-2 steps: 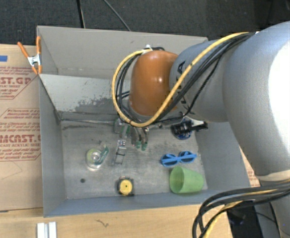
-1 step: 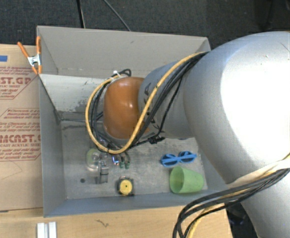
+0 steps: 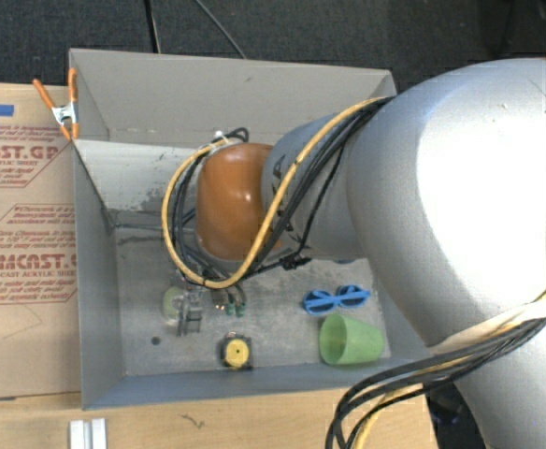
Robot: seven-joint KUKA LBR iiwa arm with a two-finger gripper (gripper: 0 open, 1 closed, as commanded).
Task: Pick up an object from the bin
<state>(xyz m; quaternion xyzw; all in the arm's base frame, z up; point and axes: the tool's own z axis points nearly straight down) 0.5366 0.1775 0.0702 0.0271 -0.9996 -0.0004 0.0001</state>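
Pale roundish object (image 3: 173,301) lies on the floor of the grey bin (image 3: 98,251), left of centre in the frame and toward the lower edge. The jaws hang just beside it on its right, down near the floor; I cannot tell whether they are open or closed, or whether they touch it. Above them sits the orange wrist cover (image 3: 228,202), ringed by yellow and black cables (image 3: 171,215), with the silver arm (image 3: 441,204) filling the right of the frame. A yellow disc (image 3: 236,352) lies near the jaws, lower right of them. Further right lie a blue spectacle-shaped piece (image 3: 337,298) and, just below it, a green cup (image 3: 351,340).
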